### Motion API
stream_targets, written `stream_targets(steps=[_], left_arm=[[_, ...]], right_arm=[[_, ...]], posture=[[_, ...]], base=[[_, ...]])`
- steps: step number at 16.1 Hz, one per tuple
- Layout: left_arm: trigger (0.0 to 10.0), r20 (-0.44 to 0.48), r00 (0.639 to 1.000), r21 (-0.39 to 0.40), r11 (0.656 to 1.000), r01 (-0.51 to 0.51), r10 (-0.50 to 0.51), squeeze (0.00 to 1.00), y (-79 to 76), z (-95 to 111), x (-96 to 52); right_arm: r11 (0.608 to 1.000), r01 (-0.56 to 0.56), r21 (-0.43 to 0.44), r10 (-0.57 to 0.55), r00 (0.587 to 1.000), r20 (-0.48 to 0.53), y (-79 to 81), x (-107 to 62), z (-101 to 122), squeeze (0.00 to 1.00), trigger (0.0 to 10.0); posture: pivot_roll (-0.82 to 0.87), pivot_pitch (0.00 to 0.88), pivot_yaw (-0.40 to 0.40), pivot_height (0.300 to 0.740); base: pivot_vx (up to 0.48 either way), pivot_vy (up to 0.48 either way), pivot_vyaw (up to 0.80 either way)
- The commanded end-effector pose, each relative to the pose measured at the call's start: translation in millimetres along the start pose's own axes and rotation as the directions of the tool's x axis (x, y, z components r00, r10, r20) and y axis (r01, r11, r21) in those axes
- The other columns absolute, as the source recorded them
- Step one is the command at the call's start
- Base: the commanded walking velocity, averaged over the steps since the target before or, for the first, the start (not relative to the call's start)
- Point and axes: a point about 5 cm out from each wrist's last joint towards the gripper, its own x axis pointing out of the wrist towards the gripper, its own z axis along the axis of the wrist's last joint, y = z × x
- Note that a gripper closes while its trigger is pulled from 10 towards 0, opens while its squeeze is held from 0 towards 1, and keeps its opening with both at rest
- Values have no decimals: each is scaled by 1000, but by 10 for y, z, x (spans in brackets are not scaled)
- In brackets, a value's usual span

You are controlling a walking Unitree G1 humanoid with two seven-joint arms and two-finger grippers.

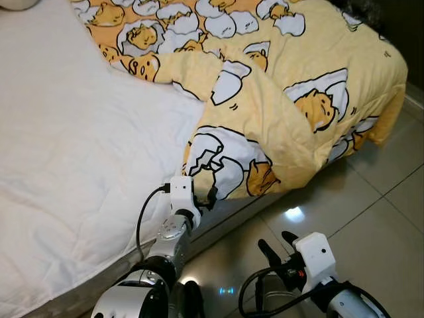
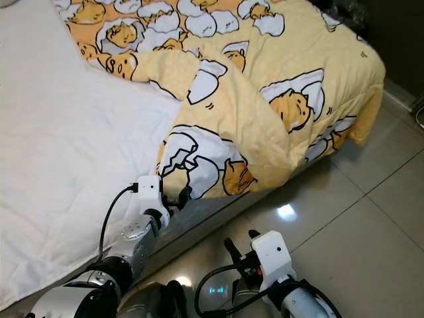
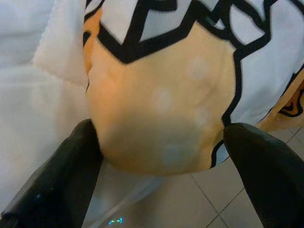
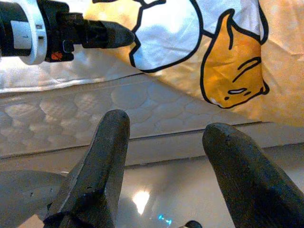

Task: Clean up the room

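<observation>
Nearest the camera, the right end effector (image 1: 279, 246) hangs low over the tiled floor (image 1: 371, 218) just off the bed's near edge, its two black fingers (image 4: 102, 161) spread apart with nothing between them; they face the side of the mattress (image 4: 95, 114). Just beyond it, the left end effector (image 1: 211, 196) reaches to that same edge of the bed (image 1: 79, 152). Its fingers (image 3: 71, 166) stand wide apart on either side of a hanging fold of the yellow cartoon-print blanket (image 1: 265, 112), close to the cloth, but whether they touch it cannot be told. The blanket lies bunched over the bed's far right corner, draping over the near edge toward the floor. The white sheet covers the bed's left part.
</observation>
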Motion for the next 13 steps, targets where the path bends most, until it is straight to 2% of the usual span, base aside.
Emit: stream_targets(steps=[1,2,6,8,10,13], left_arm=[[4588,-31,999,-12,1000,-8,8,0,42,-83,-31],[0,-29,1000,-16,1000,-5,5,0,35,-63,-20],[0,-6,1000,-23,1000,-8,8,0,30,2,4],[0,-2,999,-114,993,-37,37,0,82,23,8],[0,6,999,-159,986,-50,51,0,102,37,11],[0,10,996,-311,947,-79,86,0,174,67,17]], right_arm=[[1000,-7,6,7,1000,-15,48,-31,-6,0,10000],[1000,2,9,-2,1000,-18,44,-57,-7,0,10000],[1000,12,16,-11,1000,-25,64,-80,-18,0,10000],[1000,18,20,-18,999,-26,63,-77,-20,0,10000],[1000,20,23,-19,999,-29,56,-77,-28,0,10000],[1000,0,17,0,1000,-18,66,3,7,0,10000]], posture=[[-393,275,113,723],[-399,279,118,723],[-399,281,128,723],[-400,281,128,723],[-390,276,124,723],[-381,266,120,723]], base=[[0,0,0],[0,0,0],[0,0,0],[0,0,0],[0,0,0],[0,0,0]])
